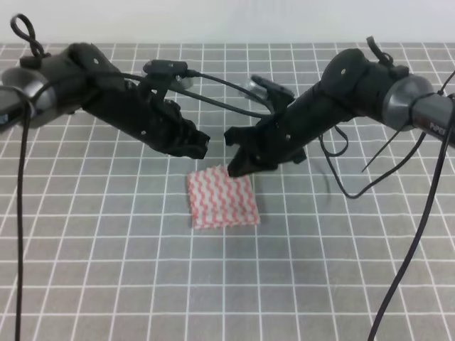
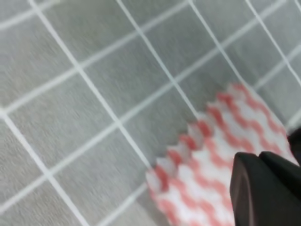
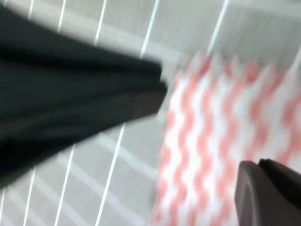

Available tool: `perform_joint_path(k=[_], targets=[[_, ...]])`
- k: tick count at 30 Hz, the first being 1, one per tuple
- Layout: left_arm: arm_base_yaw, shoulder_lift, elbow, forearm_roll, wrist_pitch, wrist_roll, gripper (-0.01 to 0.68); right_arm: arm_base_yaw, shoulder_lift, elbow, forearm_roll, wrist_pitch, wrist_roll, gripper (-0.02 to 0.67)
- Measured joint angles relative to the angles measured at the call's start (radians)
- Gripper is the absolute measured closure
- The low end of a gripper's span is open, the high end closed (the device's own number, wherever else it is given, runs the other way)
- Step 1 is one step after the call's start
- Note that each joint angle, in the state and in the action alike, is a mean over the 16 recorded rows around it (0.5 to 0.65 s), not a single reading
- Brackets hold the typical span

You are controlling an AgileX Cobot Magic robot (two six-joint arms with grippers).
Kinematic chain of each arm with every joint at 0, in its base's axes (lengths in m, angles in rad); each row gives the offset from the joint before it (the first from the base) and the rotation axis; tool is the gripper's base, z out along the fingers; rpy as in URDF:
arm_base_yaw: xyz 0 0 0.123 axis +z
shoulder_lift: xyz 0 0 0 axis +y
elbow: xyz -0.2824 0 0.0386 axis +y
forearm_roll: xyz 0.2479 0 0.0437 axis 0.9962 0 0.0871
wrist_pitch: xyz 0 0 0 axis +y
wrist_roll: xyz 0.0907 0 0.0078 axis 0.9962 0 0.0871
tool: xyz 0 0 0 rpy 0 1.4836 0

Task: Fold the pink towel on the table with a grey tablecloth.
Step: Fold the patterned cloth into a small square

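Black left gripper (image 1: 201, 144) and right gripper (image 1: 238, 158) above towel's upper edge at frame centre, apart from it; jaw state not discernible. Pink towel (image 1: 222, 198), folded small, nearly square, lying flat, slightly skewed. Grey gridded tablecloth (image 1: 106, 270) spreading wide all round; pale wall along top.

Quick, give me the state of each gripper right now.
Left gripper: above the pink towel, holding nothing; open or shut cannot be told.
Right gripper: over the towel's far edge; open or shut cannot be told.
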State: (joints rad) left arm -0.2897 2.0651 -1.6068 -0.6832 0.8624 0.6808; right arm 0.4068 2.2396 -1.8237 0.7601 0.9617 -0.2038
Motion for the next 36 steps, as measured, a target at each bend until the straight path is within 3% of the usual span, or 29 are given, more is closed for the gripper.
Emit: perform_joint_path(k=[9, 21, 29, 36], targets=[[0.0, 0.057, -0.002, -0.032, -0.076, 0.016, 0.675, -0.006, 0.036, -0.011, 0.002, -0.103, 0.024, 0.664], [0.001, 0.049, -0.002, -0.042, -0.097, 0.022, 0.675, -0.028, 0.044, -0.011, -0.01, -0.098, 0.031, 0.664], [0.002, -0.079, 0.022, -0.041, -0.127, 0.024, 0.675, -0.034, -0.039, -0.004, -0.078, -0.056, 0.024, 0.664], [0.002, -0.317, 0.162, -0.043, -0.233, 0.032, 0.675, -0.035, -0.188, 0.08, -0.172, -0.067, 0.033, 0.664]])
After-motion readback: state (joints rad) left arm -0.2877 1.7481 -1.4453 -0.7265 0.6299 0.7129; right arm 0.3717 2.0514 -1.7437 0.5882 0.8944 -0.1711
